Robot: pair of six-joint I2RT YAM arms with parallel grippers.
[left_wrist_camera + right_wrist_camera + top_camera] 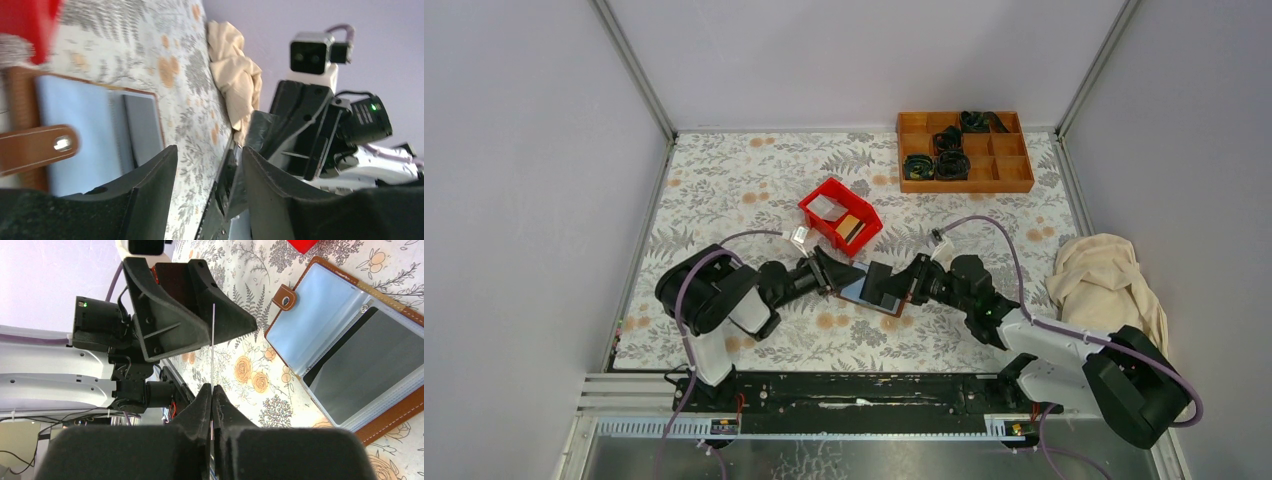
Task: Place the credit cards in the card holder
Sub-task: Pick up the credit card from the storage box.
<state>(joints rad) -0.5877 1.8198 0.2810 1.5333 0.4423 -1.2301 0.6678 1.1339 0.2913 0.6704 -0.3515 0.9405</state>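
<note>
Floral-print counter (pixel 754 180) — the brown card holder (pixel 320 325) lies open between left and right arms; the right end effector (pixel 212 390) pinches a credit card (pixel 213 340) edge-on — the left end effector (pixel 209 152) stands spread.

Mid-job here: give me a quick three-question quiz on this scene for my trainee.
1. True or false: the card holder lies closed.
2. Which hand pinches the thin card? A) left hand B) right hand
3. Fill in: the red bin holds ___ cards.
Key: 1 false, it lies open. 2 B; the left hand stands open. 3 two: a white card and a tan card.
</note>
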